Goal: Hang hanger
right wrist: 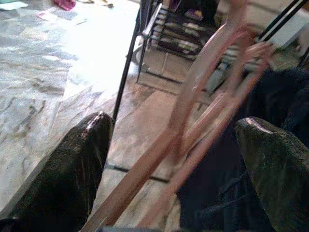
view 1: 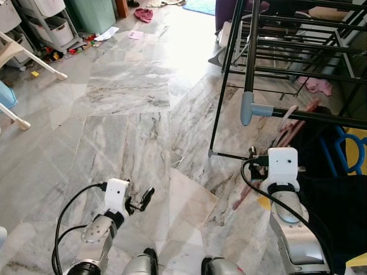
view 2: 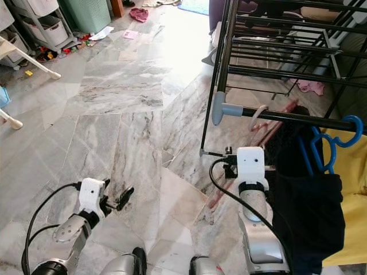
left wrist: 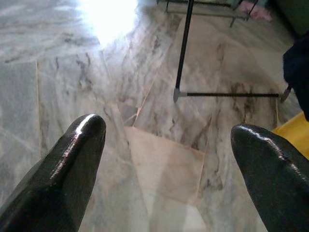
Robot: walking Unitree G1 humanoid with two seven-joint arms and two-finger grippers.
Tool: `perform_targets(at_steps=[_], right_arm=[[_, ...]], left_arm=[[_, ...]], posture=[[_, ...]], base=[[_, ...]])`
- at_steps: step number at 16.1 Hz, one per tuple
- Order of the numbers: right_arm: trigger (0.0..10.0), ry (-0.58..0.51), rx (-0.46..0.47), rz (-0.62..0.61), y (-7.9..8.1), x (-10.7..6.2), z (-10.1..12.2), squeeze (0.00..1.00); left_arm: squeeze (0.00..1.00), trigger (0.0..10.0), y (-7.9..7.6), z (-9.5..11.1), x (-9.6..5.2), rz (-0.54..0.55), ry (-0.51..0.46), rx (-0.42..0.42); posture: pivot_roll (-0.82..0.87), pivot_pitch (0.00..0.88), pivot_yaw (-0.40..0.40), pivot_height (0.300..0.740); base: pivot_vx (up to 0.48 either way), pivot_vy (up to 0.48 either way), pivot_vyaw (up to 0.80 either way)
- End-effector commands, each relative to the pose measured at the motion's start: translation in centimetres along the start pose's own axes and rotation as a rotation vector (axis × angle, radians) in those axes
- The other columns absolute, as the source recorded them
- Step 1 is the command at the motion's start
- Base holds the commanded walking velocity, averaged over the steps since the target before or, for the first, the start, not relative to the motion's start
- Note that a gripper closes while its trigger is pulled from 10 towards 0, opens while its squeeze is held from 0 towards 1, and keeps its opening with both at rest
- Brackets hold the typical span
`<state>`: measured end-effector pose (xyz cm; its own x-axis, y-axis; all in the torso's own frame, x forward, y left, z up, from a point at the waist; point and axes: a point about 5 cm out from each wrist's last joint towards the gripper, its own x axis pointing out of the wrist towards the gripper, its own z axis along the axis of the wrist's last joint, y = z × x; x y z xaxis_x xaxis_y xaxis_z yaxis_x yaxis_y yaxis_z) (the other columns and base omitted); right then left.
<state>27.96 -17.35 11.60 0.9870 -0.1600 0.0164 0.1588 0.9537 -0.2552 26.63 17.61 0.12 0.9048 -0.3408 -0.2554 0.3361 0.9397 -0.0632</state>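
A pink hanger (view 2: pixel 259 114) has its hook over the black rail (view 2: pixel 298 118) of the drying rack, close to the rail's grey end cap (view 2: pixel 219 109), and its body slants down toward the floor. My right gripper (right wrist: pixel 176 123) is open just below the rail. The pink hanger (right wrist: pixel 193 96) runs between its two black fingers (right wrist: pixel 87 145), which stand well apart from it. The white right wrist box (view 1: pixel 282 166) partly covers those fingers from above. My left gripper (view 1: pixel 140 200) is open and holds nothing, high over the marble floor (left wrist: pixel 159 159).
A dark garment (view 2: pixel 304 195), a blue hanger (view 2: pixel 321 143) and a yellow garment (view 2: pixel 347 172) hang on the same rail to the right. The rack's black leg (view 1: pixel 221 103) stands on the floor ahead. Toys, shelves and white chair legs (view 1: pixel 34 60) are at the far left.
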Motion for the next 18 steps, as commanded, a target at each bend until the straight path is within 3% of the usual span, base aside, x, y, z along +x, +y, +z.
perform_targets(at_steps=[1, 4, 7, 11, 13, 15, 18], right_arm=[[10.0, -0.047, -0.011, -0.011, -0.2, -0.3, 0.7, 1.00], [10.0, -0.113, -0.012, 0.013, 0.3, -0.8, 1.8, 1.00], [10.0, -0.150, -0.010, 0.049, 1.0, -1.6, 2.1, 1.00], [10.0, -0.187, -0.008, 0.068, 1.0, -2.3, 2.4, 1.00], [10.0, -0.190, -0.014, 0.070, 1.0, -2.4, 2.4, 1.00], [10.0, -0.189, -0.019, 0.070, 1.0, -2.5, 2.4, 0.90], [10.0, -0.184, -0.022, 0.069, 1.0, -2.6, 2.3, 0.87]], left_arm=[[0.00, 10.0, 0.5, -0.6, -0.5, 0.024, 0.025, 0.002], [0.00, 10.0, 1.0, -1.0, -0.8, 0.048, 0.047, -0.002], [0.00, 10.0, 2.2, -1.5, -1.1, 0.199, 0.103, 0.014], [0.00, 10.0, 2.8, -1.3, -1.0, 0.276, 0.112, 0.057], [0.00, 10.0, 2.6, 0.4, -0.2, 0.269, 0.027, 0.086], [0.00, 10.0, 1.7, 2.0, 0.3, 0.263, -0.045, 0.115], [0.00, 10.0, 0.5, 3.7, 0.5, 0.270, -0.103, 0.138]], posture=[[-0.06, 0.200, 0.033, 0.740], [-0.06, 0.203, 0.032, 0.740], [-0.06, 0.205, 0.031, 0.740], [-0.06, 0.207, 0.029, 0.740], [-0.06, 0.208, 0.030, 0.740], [-0.07, 0.208, 0.031, 0.740], [-0.07, 0.209, 0.033, 0.740]], base=[[0.000, 0.000, 0.00], [0.000, 0.000, 0.00], [0.000, 0.000, 0.00], [0.000, 0.000, 0.00], [0.000, 0.000, 0.00], [0.000, 0.000, 0.00], [0.000, 0.000, 0.00]])
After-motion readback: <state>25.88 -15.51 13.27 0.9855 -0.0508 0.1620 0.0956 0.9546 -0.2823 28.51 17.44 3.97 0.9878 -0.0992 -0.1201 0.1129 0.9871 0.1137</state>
